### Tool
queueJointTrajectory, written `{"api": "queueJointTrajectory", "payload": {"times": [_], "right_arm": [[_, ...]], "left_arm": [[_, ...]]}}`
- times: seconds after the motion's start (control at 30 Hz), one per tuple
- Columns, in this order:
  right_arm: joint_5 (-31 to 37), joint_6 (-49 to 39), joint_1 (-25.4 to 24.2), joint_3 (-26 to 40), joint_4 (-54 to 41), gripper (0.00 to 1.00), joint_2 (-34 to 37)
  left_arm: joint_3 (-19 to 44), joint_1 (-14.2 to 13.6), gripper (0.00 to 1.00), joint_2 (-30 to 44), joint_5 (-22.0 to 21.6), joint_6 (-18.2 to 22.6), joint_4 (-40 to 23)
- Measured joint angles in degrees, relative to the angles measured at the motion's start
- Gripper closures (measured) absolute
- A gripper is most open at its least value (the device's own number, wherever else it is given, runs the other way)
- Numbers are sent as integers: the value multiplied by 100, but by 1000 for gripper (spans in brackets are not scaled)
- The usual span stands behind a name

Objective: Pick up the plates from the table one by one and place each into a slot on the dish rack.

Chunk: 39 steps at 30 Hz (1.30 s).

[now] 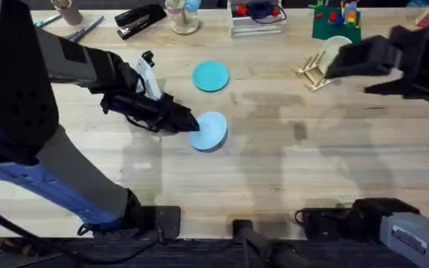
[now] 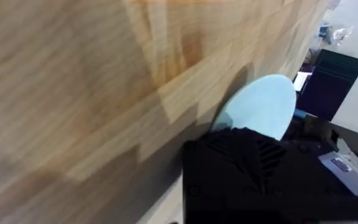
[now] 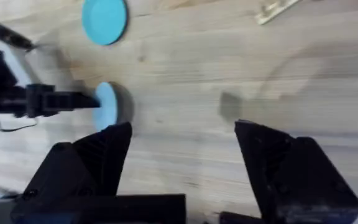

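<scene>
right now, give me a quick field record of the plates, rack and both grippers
pale blue plate: tilted up off the table, edge held by left gripper
teal plate: flat on table, untouched
dish rack: far right, cream-yellow plate in it
right gripper: open, empty, above the table
plates left to rack: two

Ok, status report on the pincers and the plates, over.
Left pincer shut on pale blue plate, tilted up off the table. Right pincer open, empty. Teal plate flat. Dish rack path unobstructed.
</scene>
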Motion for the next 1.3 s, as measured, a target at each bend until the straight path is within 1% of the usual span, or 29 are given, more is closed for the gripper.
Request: {"api": "queueJointTrajectory", "payload": {"times": [0.2, 0.3, 0.4, 0.67, 0.9, 1.03, 1.2, 1.3], "right_arm": [[-809, 76, 45, -74, 279, 6, 808], [-1007, 165, 232, -81, 476, 7, 1200], [-1104, 354, 520, -85, 737, 7, 1482], [-1043, 1144, 1526, -87, 1546, 9, 2280], [-1041, 1712, 2081, -87, 1779, 8, 3275], [-1052, 1820, 2450, -90, 2185, 7, 3760], [-1016, 1880, 3008, -105, 2741, 7, 3957], [-895, 1922, 3277, -105, 2779, 7, 3954]], "left_arm": [[0, 0, 960, 0, 0, 0, 0], [0, 0, 960, 0, 0, 0, 0], [0, 1, 959, 0, 0, 0, 0], [0, 0, 961, 0, 0, 0, 2], [0, 0, 961, 0, 0, 0, 2], [0, 0, 961, 0, 0, 0, 3], [0, 1, 961, 0, 0, 0, 2], [0, 0, 961, 0, 0, 0, 2]]}}
